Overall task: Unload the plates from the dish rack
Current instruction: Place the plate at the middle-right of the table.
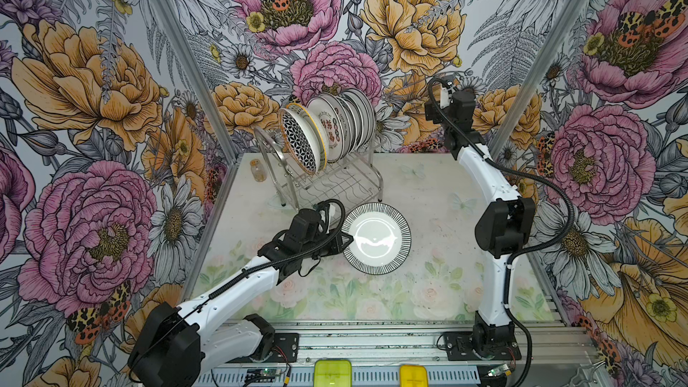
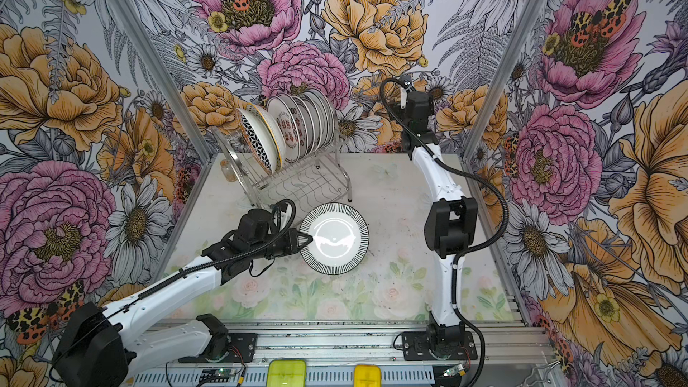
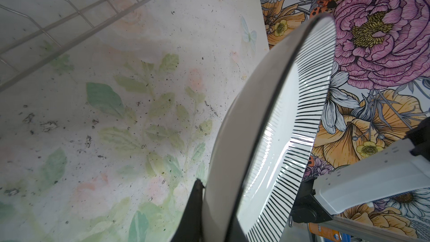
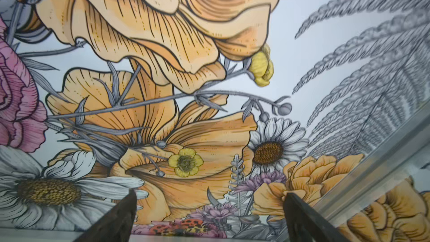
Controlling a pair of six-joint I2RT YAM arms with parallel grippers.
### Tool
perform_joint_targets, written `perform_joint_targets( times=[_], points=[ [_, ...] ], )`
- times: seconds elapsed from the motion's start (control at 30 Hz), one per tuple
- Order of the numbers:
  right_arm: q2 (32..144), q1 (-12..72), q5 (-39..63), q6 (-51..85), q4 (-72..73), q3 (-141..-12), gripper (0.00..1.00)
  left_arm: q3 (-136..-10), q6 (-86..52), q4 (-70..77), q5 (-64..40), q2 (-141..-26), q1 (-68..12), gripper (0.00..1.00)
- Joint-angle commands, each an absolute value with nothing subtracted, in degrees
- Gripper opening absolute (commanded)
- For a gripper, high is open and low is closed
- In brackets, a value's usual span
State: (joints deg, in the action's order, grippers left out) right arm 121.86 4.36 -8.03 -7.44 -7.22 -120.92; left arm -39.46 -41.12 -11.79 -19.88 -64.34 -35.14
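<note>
Left pincer [image 1: 348, 240] clenched on the left rim of the striped plate [image 1: 376, 238], which extends from it toward the right arm's side, over the surface [image 1: 428, 199] just in front of the dish rack [image 1: 337, 184]; contact with the surface cannot be told. Other plates [image 1: 335, 128] stand in the rack's upper tier. Right pincer [image 4: 209, 194] released, raised near the back wall, well apart from them

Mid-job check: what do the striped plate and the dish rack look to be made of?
The striped plate looks like glazed ceramic: glossy white, sharp glare, crisp black rim stripes. The dish rack looks like polished metal wire, likely steel: thin silvery rods with bright highlights.
</note>
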Motion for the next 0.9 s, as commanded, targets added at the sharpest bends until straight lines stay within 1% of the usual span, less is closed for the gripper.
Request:
perform_joint_targets(
  times=[0.0, 0.17, 0.3, 0.4, 0.5, 0.57, 0.67, 0.73, 0.87],
  points=[
    [116.0, 1.1, 3.1, 4.5, -12.3, -114.8, 0.99, -44.2, -40.4, -4.0, -20.8, -65.1, -35.7, 0.0],
    [110.1, -2.7, 13.0, 9.5, -13.3, -103.6, 1.0, -46.8, -40.1, -3.9, -20.4, -69.0, -36.2, 0.0],
    [104.8, -3.3, 12.9, 10.1, -14.2, -94.5, 0.99, -50.2, -39.9, -5.2, -18.8, -73.5, -37.7, 0.0],
    [101.5, -3.6, 14.7, 12.1, -15.2, -89.2, 1.0, -53.5, -39.5, -7.7, -16.0, -77.3, -39.7, 0.0],
    [99.6, -4.2, 17.6, 14.0, -19.1, -86.8, 1.0, -56.3, -40.2, -8.6, -14.6, -81.0, -40.8, 0.0],
    [98.9, -5.0, 23.0, 15.0, -22.8, -86.5, 0.99, -58.2, -40.0, -10.0, -13.1, -83.2, -41.4, 0.0],
    [96.4, -5.2, 27.6, 13.6, -25.9, -83.2, 0.99, -60.8, -39.8, -10.4, -11.9, -86.1, -42.6, 0.0],
    [94.3, -5.4, 28.8, 11.5, -27.7, -80.8, 0.99, -62.8, -39.6, -10.7, -11.4, -88.6, -43.4, 0.0],
    [90.6, -6.6, 27.1, 11.5, -28.8, -76.5, 1.0, -66.8, -39.6, -10.8, -10.3, -94.0, -44.1, 0.0]
  ],
)
